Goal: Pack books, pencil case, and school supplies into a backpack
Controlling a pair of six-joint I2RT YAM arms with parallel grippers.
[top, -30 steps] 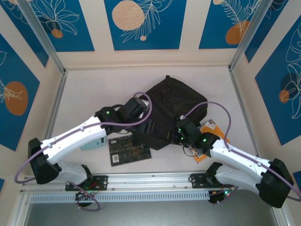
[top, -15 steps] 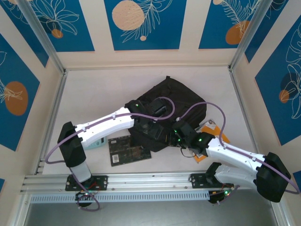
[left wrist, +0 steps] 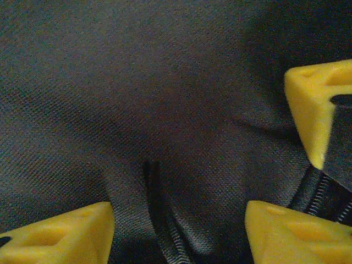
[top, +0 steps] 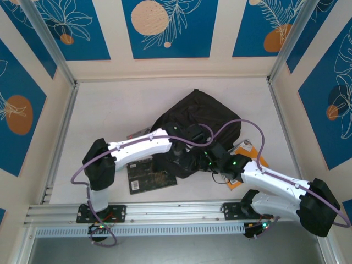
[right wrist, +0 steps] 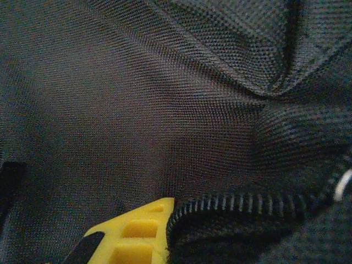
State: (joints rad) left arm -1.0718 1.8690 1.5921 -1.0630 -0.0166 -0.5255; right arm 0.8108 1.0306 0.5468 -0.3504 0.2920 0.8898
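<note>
Backpack (top: 204, 116): black, slumped mid-table, both arms at its near edge
Left gripper (left wrist: 176, 236): jaws apart over backpack fabric, holding nothing
Right gripper (right wrist: 157, 220): closed beside the zip teeth (right wrist: 242, 204); whether it holds anything is unclear
Overhead: black book (top: 148, 176) left of backpack, orange book (top: 248, 149) right
Table (top: 110, 110): pale, walled by blue floral panels (top: 181, 38)

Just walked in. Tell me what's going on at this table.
Two robot arms are working on the black backpack in the middle of the table. The right claw is shut at a zip edge, apparently pinching the fabric. The left claw hovers open over the fabric close by, holding nothing. A black gold-patterned book lies on the table beside the bag and an orange book sits partly under the right arm; neither is packed yet.
</note>
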